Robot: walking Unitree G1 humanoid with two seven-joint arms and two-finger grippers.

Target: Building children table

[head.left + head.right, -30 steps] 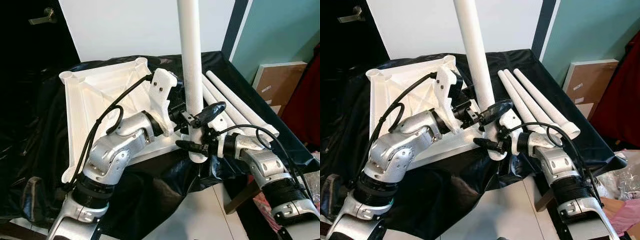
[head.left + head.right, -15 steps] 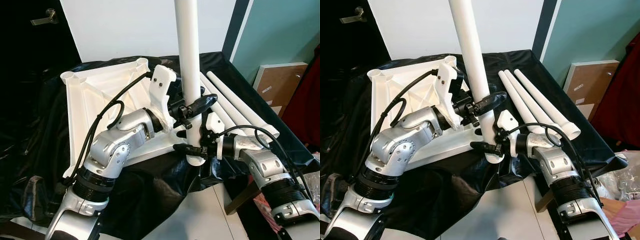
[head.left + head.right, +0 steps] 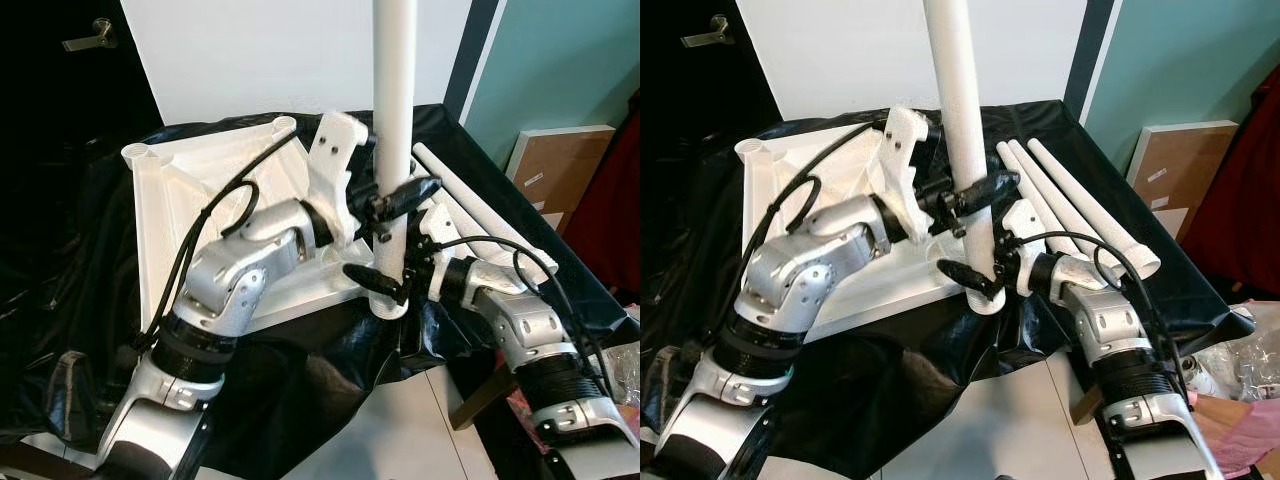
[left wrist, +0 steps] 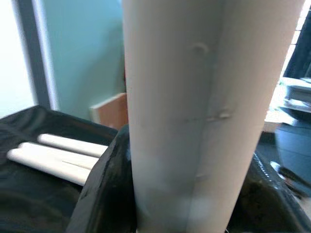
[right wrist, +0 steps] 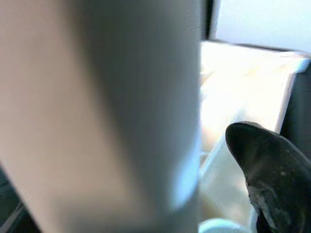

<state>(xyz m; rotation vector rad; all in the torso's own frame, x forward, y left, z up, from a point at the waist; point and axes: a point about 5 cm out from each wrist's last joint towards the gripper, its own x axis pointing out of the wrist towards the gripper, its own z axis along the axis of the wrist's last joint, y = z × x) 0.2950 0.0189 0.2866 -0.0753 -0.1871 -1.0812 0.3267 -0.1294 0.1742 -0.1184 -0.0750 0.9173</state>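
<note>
With the left gripper pinching the upright leg and the right gripper open, it's leg-fitting time. Next, I'd guess, seat its foot into the tabletop corner socket.

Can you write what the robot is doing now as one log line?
left gripper: shut on upright white table leg | right gripper: open at leg bottom | white tabletop: upside-down

Four white table legs — one upright, three lying — one tabletop.

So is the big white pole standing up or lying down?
Standing up: the table leg rises straight, held by the left gripper.
</note>
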